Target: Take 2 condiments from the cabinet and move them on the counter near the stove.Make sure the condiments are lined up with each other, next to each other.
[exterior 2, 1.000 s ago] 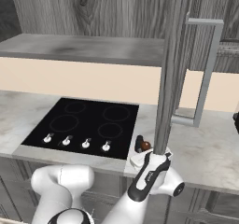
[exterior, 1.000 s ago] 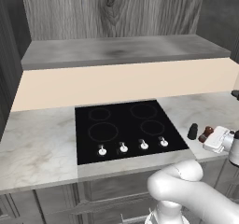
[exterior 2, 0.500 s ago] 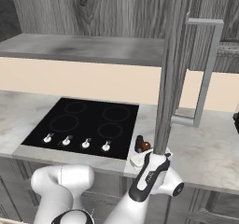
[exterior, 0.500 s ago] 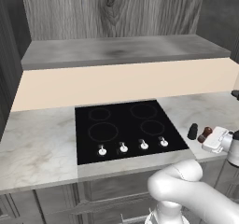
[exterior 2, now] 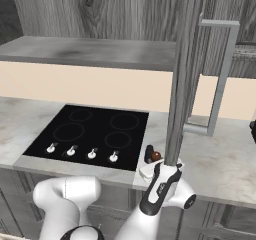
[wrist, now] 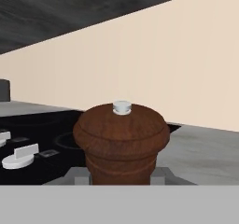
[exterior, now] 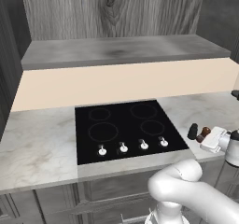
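- You've got the gripper low at the counter, just right of the stove front corner; fingers closed on the brown mill.
- Hand view: mill sits dead centre between the finger tips, grey pads at its neck both sides. Its base is cut off by the bottom of the view, so can't tell if it touches the counter.
- Left base view: brown mill partly hidden by the hand, the rounded top and part of the body show. Black shaker stands just beside it on the stove side, on the counter, near the stove's front right corner.
- Right base view: black shaker and brown top peek out beside a grey upright panel; the hand covers their lower parts.
- Whether the two touch: too small to tell in either base view.
- Knobs along the stove front are clear; in the hand view two white ones show at left, one cut by the edge.
- Cabinet shelf above the beige backsplash, well up from the stove.
- Arm runs off the frame edge at right in the left base view.
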